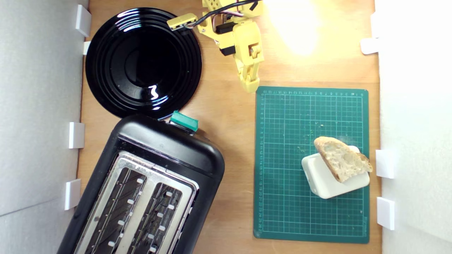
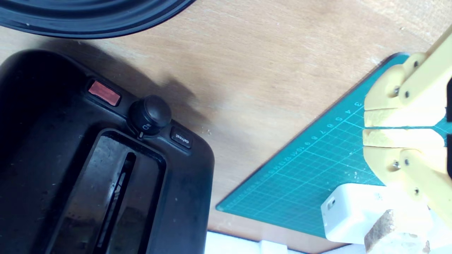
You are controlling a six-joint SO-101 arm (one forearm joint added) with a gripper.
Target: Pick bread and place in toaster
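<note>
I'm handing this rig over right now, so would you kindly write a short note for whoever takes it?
Gripper: shut, empty, hanging over bare wood at the green mat's far corner.
Bread: untouched, lying tilted on the white box on the mat, at the exterior view's right.
Toaster: at the exterior view's lower left, both slots empty, beside the black plate.
Done: nothing yet.
Left: open, reach the bread, grasp it, carry it over and drop it in a slot.

Black plate (image 1: 143, 61), green mat (image 1: 282, 169), cream box (image 1: 323, 180)
</note>
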